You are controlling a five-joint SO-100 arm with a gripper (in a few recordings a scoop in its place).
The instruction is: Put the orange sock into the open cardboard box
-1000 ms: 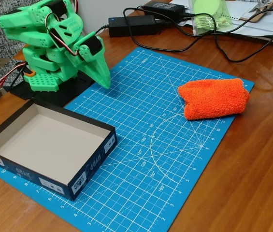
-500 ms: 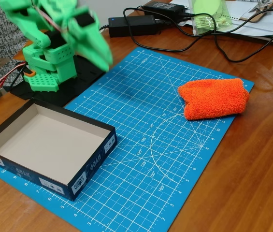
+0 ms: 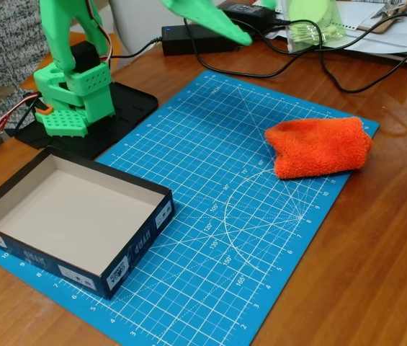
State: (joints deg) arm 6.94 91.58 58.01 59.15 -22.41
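The orange sock (image 3: 319, 147) lies folded on the right part of the blue cutting mat, fuzzy and thick. The open cardboard box (image 3: 142, 241) sits at the mat's front left, navy outside with white labels, its beige inside holding nothing. My green gripper (image 3: 258, 23) hangs high at the picture's top edge, above the mat's far end and well left of and behind the sock. One long finger (image 3: 214, 19) points down to the right, and a second green tip peeks in at the top edge, apart from it. Nothing is between them.
The blue cutting mat (image 3: 225, 216) covers the wooden table's middle. The arm's green base (image 3: 73, 101) stands on a black plate at the back left. Black power bricks (image 3: 196, 36), cables and a clear plastic bag of light green items crowd the far edge.
The arm has unfolded from its low rest pose by the base. The gripper rose and swung right to the top of the picture, and its fingers have parted. Sock and box have not moved.
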